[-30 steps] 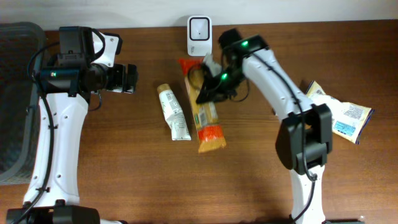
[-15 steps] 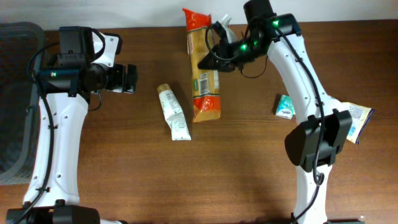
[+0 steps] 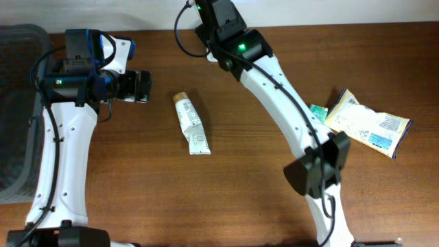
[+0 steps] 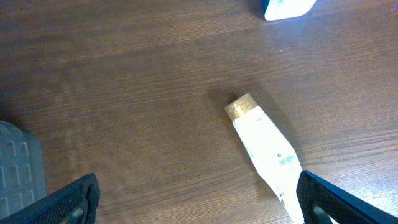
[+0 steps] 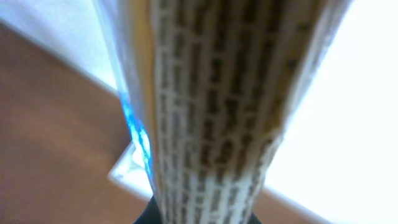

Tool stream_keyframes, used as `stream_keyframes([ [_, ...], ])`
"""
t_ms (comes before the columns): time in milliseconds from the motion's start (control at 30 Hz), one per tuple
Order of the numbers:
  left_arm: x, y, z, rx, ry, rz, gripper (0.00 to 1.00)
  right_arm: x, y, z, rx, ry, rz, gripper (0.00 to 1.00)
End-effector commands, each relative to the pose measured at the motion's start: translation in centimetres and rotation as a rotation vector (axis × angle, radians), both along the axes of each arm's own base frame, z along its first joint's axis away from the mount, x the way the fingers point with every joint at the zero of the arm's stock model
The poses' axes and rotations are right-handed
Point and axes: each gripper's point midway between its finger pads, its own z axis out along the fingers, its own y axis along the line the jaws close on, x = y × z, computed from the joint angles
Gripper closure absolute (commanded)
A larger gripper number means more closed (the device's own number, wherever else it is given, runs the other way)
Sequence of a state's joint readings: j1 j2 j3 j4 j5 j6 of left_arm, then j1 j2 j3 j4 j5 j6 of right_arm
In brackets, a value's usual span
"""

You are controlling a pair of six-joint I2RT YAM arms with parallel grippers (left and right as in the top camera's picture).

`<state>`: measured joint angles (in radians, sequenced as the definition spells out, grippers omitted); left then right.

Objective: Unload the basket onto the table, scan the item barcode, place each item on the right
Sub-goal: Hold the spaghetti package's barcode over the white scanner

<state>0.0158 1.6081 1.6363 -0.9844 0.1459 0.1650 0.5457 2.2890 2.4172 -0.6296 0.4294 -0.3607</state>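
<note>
Overhead shows a brown wooden table (image 3: 240,185) against a white wall (image 3: 357,10).

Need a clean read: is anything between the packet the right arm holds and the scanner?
Nothing visible does. The right wrist view shows the pasta packet just in front of a white scanner with blue light; overhead, the right arm hides both.

nothing legible: print on the packet (image 5: 211,112) is blurred, on the tube (image 4: 270,152) too small.
</note>
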Motion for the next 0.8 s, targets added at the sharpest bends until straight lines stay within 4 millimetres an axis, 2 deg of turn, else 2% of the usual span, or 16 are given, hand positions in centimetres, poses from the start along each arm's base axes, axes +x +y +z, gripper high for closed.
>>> stream_keyframes([
  [0,0.1,0.2,0.8,0.005,-0.023,-0.005,0.01,3.9,-0.6,-1.3,-0.325,-0.123,0.056,0.96],
  [133,0.1,0.2,0.8,0.006,-0.023,-0.005,0.01,6.5,0.2,-4.2,-0.576,-0.184,0.145,0.96],
  [300,0.1,0.2,0.8,0.005,-0.023,-0.005,0.01,8.4,1.1,-4.7,-0.539,-0.296,0.126,0.96],
  [367,0.1,0.2,0.8,0.005,-0.023,-0.005,0.01,8.7,1.8,-5.6,-0.527,-0.302,0.165,0.96],
  [467,0.1,0.2,0.8,0.005,-0.023,-0.005,0.01,9.0,1.9,-6.4,-0.526,-0.305,0.162,0.96],
  [767,0.1,0.2,0.8,0.005,-0.023,-0.005,0.01,9.0,2.2,-6.3,-0.521,-0.312,0.167,0.96],
])
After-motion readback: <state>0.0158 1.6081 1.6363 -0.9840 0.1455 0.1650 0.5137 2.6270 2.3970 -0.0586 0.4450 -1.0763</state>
